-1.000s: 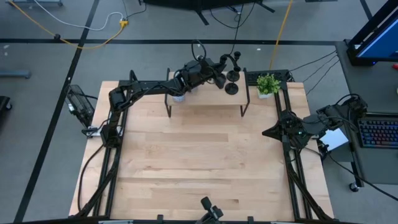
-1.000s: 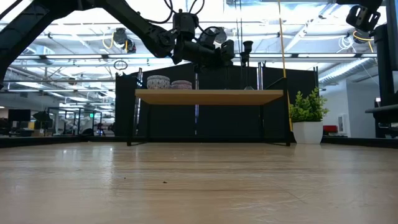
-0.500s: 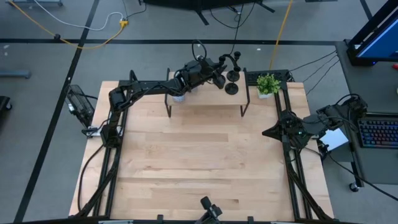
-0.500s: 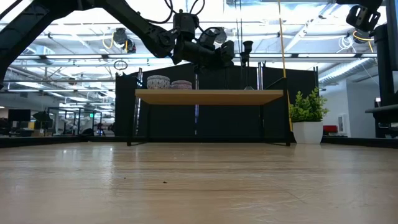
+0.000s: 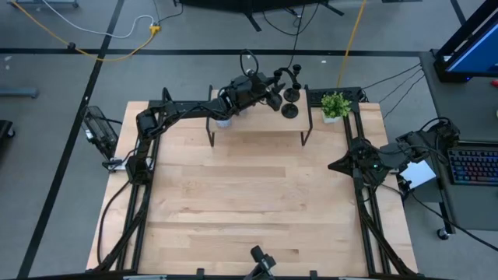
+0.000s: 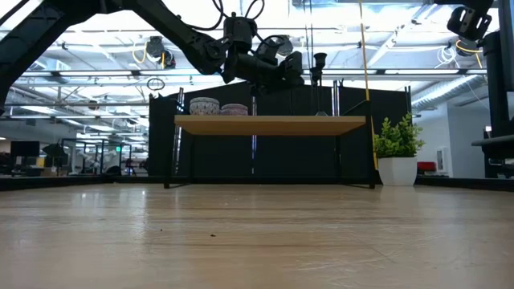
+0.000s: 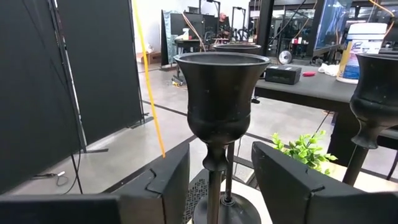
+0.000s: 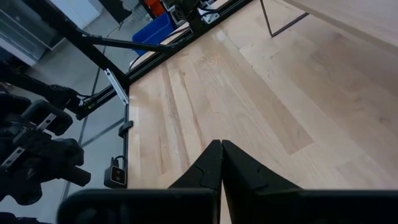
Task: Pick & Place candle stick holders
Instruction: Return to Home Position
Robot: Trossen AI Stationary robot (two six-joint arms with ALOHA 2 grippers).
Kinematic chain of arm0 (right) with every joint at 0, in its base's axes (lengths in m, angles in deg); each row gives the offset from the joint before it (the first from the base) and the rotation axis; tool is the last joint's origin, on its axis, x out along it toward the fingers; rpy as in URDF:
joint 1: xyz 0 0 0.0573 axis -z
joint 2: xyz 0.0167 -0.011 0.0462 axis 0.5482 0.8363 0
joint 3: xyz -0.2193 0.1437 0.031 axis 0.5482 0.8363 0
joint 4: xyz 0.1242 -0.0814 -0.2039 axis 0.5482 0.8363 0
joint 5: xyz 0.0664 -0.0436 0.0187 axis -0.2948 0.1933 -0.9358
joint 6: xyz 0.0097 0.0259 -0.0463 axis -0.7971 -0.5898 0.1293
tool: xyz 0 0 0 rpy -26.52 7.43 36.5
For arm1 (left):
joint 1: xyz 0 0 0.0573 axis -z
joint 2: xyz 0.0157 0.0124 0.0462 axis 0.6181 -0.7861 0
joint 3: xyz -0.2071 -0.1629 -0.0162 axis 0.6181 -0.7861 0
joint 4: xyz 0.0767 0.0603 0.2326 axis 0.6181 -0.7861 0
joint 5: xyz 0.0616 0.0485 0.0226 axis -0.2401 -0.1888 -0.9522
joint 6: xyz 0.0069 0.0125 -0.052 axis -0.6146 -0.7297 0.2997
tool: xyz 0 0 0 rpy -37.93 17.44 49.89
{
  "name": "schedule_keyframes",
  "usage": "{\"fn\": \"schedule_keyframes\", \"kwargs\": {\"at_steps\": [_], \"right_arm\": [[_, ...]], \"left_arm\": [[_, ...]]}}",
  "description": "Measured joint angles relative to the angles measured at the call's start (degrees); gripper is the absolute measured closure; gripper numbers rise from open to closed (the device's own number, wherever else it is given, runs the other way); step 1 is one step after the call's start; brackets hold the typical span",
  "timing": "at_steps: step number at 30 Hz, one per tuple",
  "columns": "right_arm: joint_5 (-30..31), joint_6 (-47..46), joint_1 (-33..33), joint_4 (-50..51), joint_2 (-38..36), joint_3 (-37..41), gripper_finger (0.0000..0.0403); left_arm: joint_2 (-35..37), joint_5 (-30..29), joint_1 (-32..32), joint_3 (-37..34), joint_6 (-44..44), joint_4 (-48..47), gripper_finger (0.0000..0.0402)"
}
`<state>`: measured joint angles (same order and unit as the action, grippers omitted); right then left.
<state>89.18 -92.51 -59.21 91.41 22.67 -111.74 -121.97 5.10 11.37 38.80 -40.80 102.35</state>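
Midway along the table's (image 5: pixel 249 210) right edge, the right arm waits folded, its right claw (image 8: pixel 219 152) pressed together. Farther back, on the shelf (image 5: pixel 257 123) at the table's far edge, the left arm reaches over two candle tins (image 6: pixel 218 106) to the shelf's right end, where the three black candle stick holders (image 5: pixel 290 95) stand upright, near one another. The left claw (image 7: pixel 219 186) is spread apart around the nearest holder (image 7: pixel 222 93). Its thin stem rises between the fingers (image 7: pixel 163 186) with a gap on each side, so the claw appears to have let go. That vertical stem, dead ahead of the claw, is what the retreat likely turns on: a straight pull back along the arm's own line should clear it, while a sideways swing could tip it. Beyond the shelf's end sits a potted plant (image 5: pixel 335 105). Against the frames of half a second and a second ago, arm and holders show no visible shift.
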Motion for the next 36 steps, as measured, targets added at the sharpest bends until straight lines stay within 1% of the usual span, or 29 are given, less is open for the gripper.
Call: {"fn": "schedule_keyframes", "kwargs": {"at_steps": [6, 10, 14, 18, 20, 29, 36], "right_arm": [[0.00, -0.24, -0.01, 0.00, 0.00, 0.00, 0.0403], [0.00, -0.21, -0.01, 0.00, 0.00, 0.00, 0.0403], [0.00, -0.21, -0.01, 0.00, 0.00, 0.00, 0.0403], [0.00, -0.21, 0.01, 0.00, 0.00, 0.00, 0.0403], [-0.02, -0.22, -0.01, 0.00, 0.00, 0.00, 0.0403], [-0.02, -0.64, 0.01, 0.00, 0.00, 0.00, 0.0403], [-0.04, -0.39, 0.00, 0.01, 0.00, -0.01, 0.0403]], "left_arm": [[0.16, 0.00, 0.00, 0.00, 1.60, -1.73, 0.0200], [0.55, 0.00, 0.04, 0.00, 1.92, -4.63, 0.0190], [0.55, -0.06, 0.25, 0.00, 2.90, -4.76, 0.0181], [0.55, -2.72, 0.58, 0.00, 1.65, -4.78, 0.0171], [0.55, -2.99, 0.59, 0.00, 1.30, -4.80, 0.0166], [0.65, -3.02, 0.55, 0.00, 1.39, -4.96, 0.0160], [5.44, -4.54, 0.42, 0.02, 0.50, -15.82, 0.0160]]}}
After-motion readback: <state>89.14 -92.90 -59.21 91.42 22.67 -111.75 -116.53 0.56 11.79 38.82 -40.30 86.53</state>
